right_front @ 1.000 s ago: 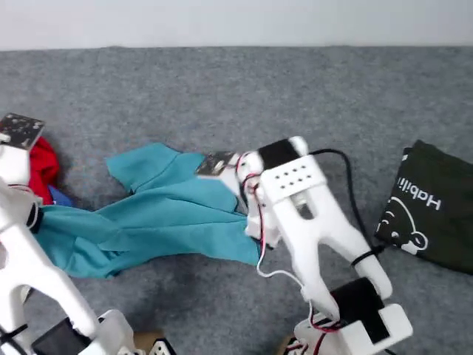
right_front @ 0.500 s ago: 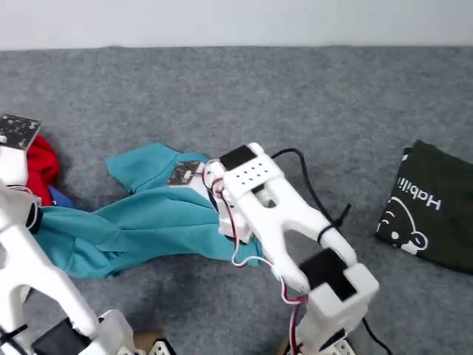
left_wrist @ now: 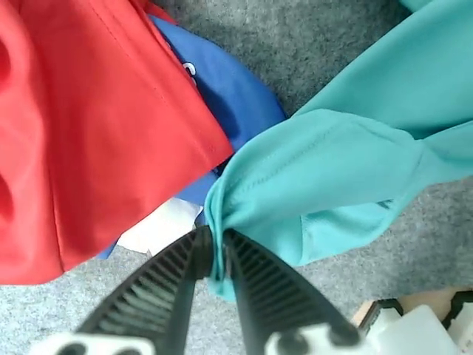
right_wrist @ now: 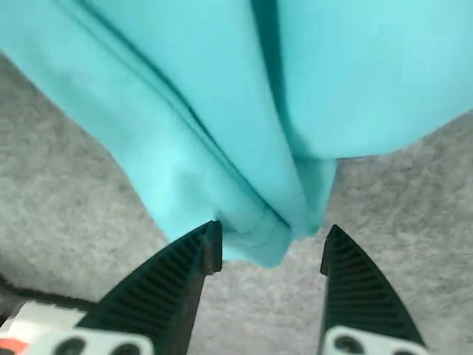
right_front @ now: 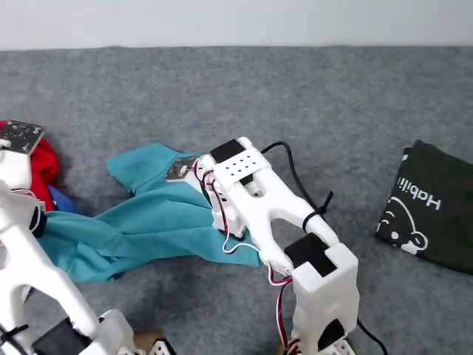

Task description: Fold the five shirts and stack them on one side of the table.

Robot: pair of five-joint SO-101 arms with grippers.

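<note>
**Teal shirt pinched at one end, straddled at the other**

The teal shirt (right_front: 148, 222) lies crumpled on the grey table (right_front: 332, 111). It runs from near the left edge toward the middle, closer to the near edge than the far one.

The left gripper (left_wrist: 212, 244) is pressed together on a bunched fold at the shirt's left end, with the cloth squeezed between its ribbed black fingers (left_wrist: 166, 277). Just beside that fold, by the table's left edge, sits a heap of clothes. A red shirt (left_wrist: 89, 133) is on top, a blue shirt (left_wrist: 229, 103) shows from under it, and a bit of white cloth (left_wrist: 159, 225) lies lowest.

The right arm (right_front: 251, 192) bends down over the shirt's right end near the middle of the table. The right gripper (right_wrist: 272, 248) is partly open. A hanging corner of teal fabric sits between its fingers, close to one of them, and neither finger clamps it.

A dark green shirt (right_front: 432, 207) with a pale print lies at the right edge, well apart from the rest.
</note>
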